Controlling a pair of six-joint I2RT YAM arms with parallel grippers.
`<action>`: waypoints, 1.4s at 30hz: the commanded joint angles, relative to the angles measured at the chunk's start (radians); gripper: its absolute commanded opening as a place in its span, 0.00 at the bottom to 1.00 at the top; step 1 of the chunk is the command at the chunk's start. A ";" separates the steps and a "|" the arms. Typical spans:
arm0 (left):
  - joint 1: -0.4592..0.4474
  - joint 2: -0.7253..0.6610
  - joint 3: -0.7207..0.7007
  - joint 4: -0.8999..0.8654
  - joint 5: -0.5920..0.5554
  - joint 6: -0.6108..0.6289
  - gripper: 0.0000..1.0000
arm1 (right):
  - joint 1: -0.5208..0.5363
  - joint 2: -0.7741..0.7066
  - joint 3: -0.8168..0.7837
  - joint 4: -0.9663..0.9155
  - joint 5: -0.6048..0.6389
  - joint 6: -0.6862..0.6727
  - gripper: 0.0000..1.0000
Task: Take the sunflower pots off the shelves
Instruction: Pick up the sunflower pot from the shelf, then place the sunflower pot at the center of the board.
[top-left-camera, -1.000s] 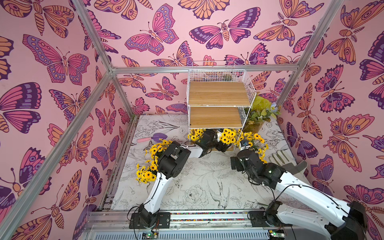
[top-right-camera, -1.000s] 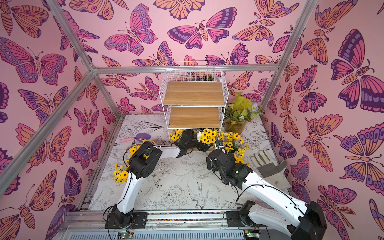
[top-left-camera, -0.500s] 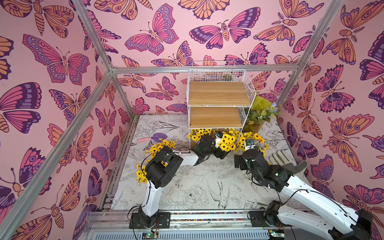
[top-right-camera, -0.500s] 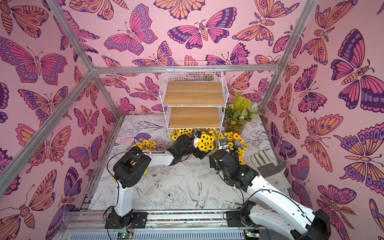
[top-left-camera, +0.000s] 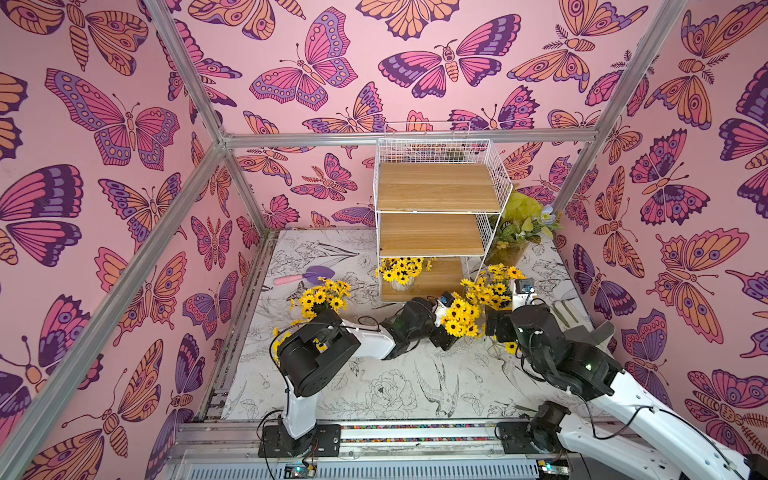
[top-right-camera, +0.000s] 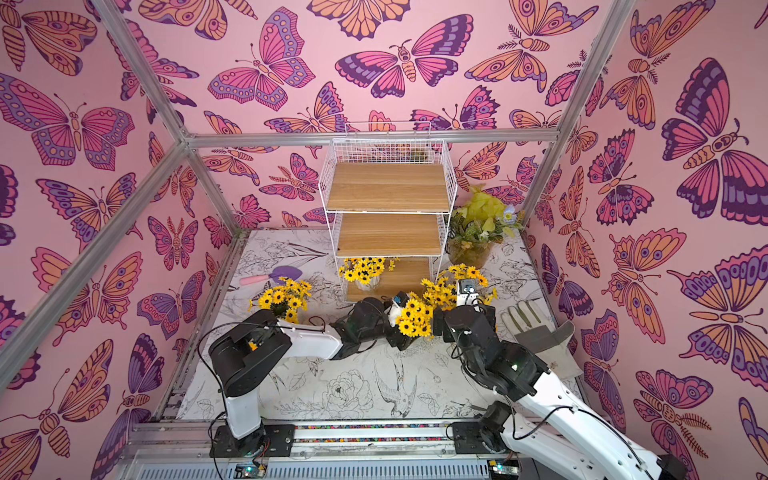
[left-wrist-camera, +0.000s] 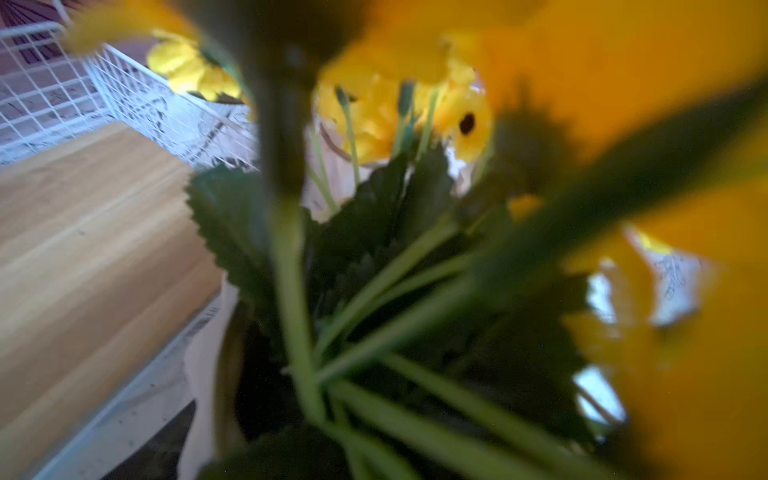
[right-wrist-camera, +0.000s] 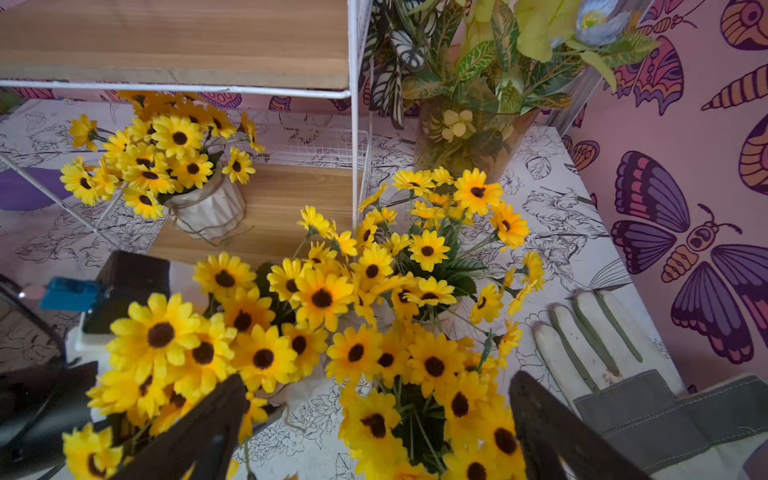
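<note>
We find the left fingers (top-left-camera: 442, 338) clamped on 1 sunflower pot (top-left-camera: 457, 322), 5 o'clock from the shelves (top-left-camera: 436, 187). The right fingers (right-wrist-camera: 548, 428) stand apart.

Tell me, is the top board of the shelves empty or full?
Empty. In a top view the top board shows only bare wood; a sunflower pot stands on the lowest board.

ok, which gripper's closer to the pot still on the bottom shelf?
Left. The left gripper is just in front of the pot; right gripper farther, beyond the rack's side.
</note>
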 joint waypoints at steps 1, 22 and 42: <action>-0.030 -0.053 -0.016 0.118 -0.033 -0.009 0.62 | -0.010 -0.022 0.030 -0.056 0.038 -0.022 0.99; -0.145 0.041 -0.079 0.213 -0.086 -0.062 0.61 | -0.015 -0.037 0.032 -0.057 0.047 -0.024 0.99; -0.170 -0.009 -0.154 0.199 -0.126 -0.086 1.00 | -0.017 0.036 0.033 0.042 -0.008 -0.069 0.99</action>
